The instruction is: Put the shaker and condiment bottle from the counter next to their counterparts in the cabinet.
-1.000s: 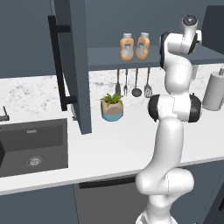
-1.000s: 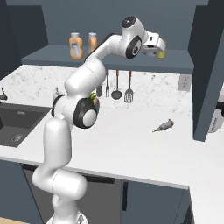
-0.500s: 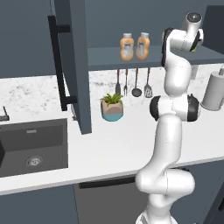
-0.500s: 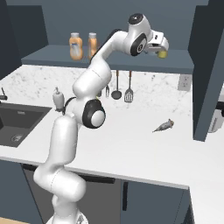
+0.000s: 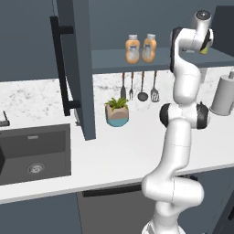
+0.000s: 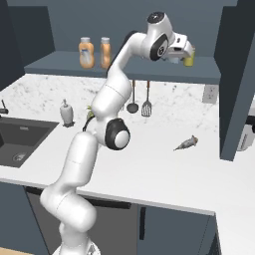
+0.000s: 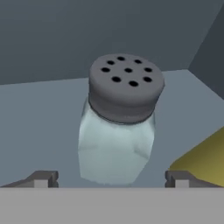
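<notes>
Glossy white rounded arm (image 5: 183, 137), dark grey joint caps, bulbous white base segment

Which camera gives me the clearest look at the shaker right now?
The hand view: the shaker stands close up between the open end effector tips, holed cap visible. In both base views the arm hides most or all of it.

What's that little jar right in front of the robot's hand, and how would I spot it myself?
Look at the dark blue wall cabinet above the white counter and follow its shelf to the right end, where the robot's hand reaches. There, in the hand view, the shaker stands between the spread fingers: a pale glass jar with a grey cap dotted with holes. Its neighbour is yellow-green.
</notes>
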Tool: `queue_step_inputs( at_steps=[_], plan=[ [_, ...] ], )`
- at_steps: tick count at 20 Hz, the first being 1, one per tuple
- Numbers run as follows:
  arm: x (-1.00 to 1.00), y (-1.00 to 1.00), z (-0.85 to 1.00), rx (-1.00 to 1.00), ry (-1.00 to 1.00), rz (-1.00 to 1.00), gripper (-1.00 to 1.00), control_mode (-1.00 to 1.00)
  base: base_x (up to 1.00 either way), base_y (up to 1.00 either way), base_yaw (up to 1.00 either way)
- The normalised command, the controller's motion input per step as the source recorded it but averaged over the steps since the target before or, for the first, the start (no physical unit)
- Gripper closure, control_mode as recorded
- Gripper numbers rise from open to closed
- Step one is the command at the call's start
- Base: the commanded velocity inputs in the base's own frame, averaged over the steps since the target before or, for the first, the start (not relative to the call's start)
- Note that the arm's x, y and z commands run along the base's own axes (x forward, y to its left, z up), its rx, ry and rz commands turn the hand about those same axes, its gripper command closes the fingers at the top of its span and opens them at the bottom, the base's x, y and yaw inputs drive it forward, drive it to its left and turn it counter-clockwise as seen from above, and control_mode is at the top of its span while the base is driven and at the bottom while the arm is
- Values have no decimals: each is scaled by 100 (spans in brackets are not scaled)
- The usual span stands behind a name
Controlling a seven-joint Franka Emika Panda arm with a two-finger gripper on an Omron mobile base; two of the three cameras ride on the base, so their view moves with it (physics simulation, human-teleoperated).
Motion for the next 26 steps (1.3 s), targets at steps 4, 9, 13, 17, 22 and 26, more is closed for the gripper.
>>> queue_step_inputs(
  at_steps=[4,9,13,17,22,26],
  plan=[
    [-20,6,0,0,0,0,-100,-100,0,0,0],
    [-20,16,-1,0,0,0,-100,-100,0,0,0],
    [-29,29,-8,3,0,0,-100,-100,0,0,0],
    [-57,20,-8,4,0,0,-100,-100,0,0,0],
    [-98,0,0,6,-2,-8,-100,-100,0,0,0],
    [-100,0,0,4,-5,-8,-100,-100,0,0,0]
  ],
)
